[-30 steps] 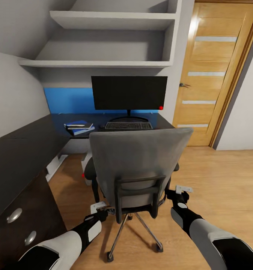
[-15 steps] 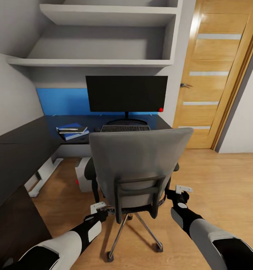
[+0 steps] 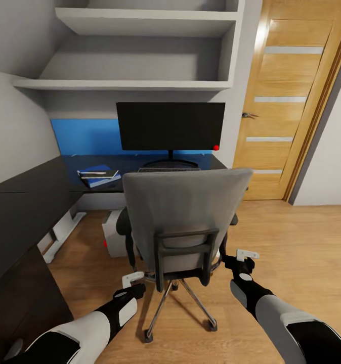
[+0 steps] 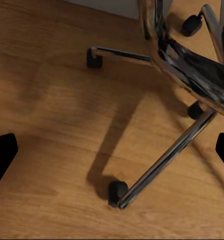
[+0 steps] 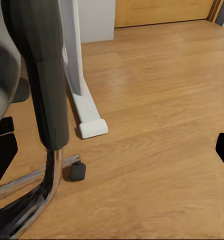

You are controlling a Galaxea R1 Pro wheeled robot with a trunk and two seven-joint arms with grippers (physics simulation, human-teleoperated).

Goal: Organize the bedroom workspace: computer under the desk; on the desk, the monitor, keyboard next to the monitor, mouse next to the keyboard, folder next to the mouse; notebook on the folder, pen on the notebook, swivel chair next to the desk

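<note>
The grey swivel chair (image 3: 185,212) stands with its back toward me, facing the black desk (image 3: 24,202). On the desk is the monitor (image 3: 169,126); a strip of the keyboard (image 3: 168,170) peeks over the chair's top. Left of it lies the blue folder (image 3: 109,181) with a dark notebook (image 3: 107,175) and a pale pen (image 3: 92,173) on top. The pale computer (image 3: 114,233) sits under the desk. The mouse I cannot make out. My left gripper (image 3: 133,284) and right gripper (image 3: 240,260) hang open beside the chair's base (image 4: 161,160), both empty.
A wooden door (image 3: 287,101) is at the right, with bare wood floor (image 3: 292,237) in front of it. Grey shelves (image 3: 140,50) hang above the desk. The desk's white leg (image 5: 87,115) stands on the floor close to the chair's castors.
The camera shifted over the last second. The chair has since rolled a little away from me toward the desk, covering more of the keyboard. My arms hold their places.
</note>
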